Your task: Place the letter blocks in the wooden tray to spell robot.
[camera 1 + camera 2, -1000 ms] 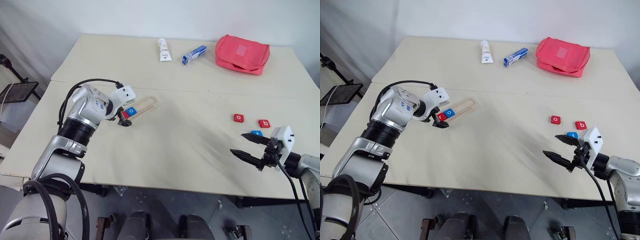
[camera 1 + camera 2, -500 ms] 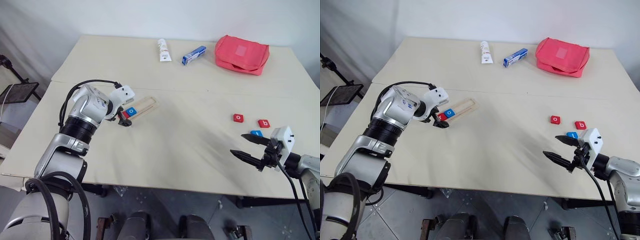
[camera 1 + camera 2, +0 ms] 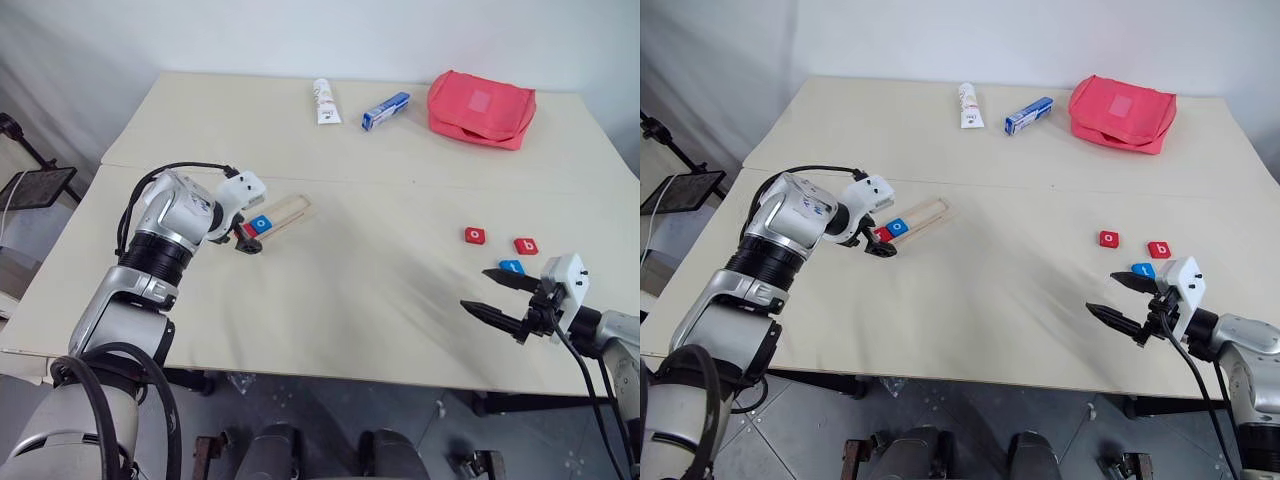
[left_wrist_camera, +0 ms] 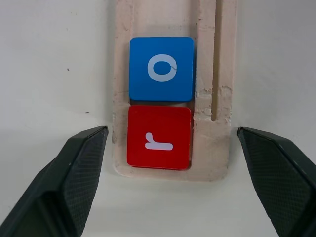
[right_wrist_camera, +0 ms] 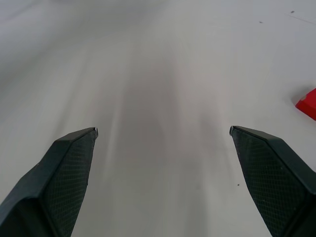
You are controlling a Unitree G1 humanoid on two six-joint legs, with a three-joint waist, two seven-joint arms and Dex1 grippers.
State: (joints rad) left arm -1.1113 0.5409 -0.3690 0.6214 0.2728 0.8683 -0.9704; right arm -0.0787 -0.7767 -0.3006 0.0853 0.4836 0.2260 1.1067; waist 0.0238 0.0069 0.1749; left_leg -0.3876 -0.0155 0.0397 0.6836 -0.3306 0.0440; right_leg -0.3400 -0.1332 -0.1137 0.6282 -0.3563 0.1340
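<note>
r block (image 4: pixel 159 137) and o block (image 4: pixel 161 68) in wooden tray (image 4: pixel 212 98), touching; r nearest left fingers (image 4: pixel 74 173), tray end between them, untouched. Three more blocks (image 3: pixel 1145 251) on desk (image 3: pixel 990 290), just beyond right fingers (image 3: pixel 1112 318).

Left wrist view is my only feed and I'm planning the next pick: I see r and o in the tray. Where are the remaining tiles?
Observer: Three lie loose on the table on the robot's right: a red o, a red b and a blue t.
Operator: Is the right gripper holding any?
Observer: No, the right gripper is open and empty, just beside the blue t.
Operator: Anything else on the table?
Observer: A white tube, a blue-and-white box and a red pouch at the far edge.
</note>
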